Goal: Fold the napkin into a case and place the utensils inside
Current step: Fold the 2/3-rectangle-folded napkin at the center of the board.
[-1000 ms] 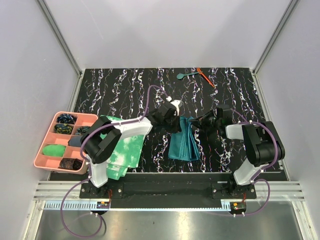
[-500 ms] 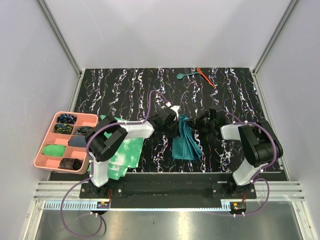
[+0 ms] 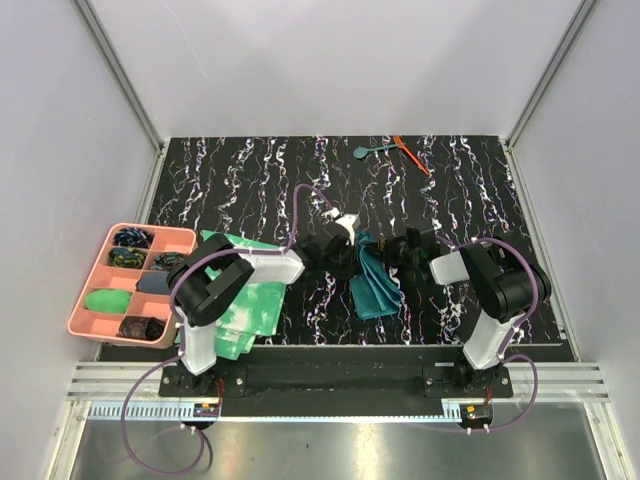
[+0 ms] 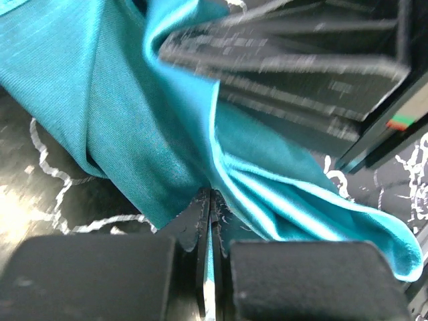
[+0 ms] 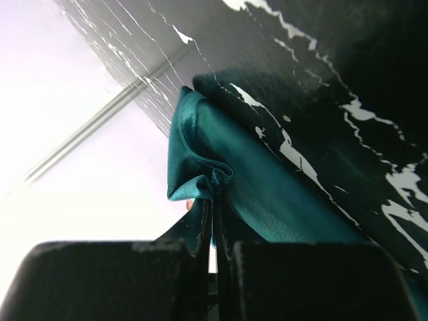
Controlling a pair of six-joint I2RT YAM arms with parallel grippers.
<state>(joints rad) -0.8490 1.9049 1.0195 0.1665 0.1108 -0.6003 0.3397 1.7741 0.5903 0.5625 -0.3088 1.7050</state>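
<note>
Left gripper [image 4: 210, 200] is pinched tight on a napkin [image 3: 376, 288] edge. Right gripper [image 5: 214, 200] is clamped closed on a bunched corner. Napkin sits folded and rumpled between the two, mid-table [image 3: 250, 180] (can't tell if it's lifted). Spoon [image 3: 364, 152] and orange stick [image 3: 411, 154] lie at the far edge, well apart from it.

Left pincer [image 3: 349, 258], right pincer [image 3: 393, 256] flank bunched napkin [image 3: 375, 295]; utensils [image 3: 388, 148] near far edge.
</note>
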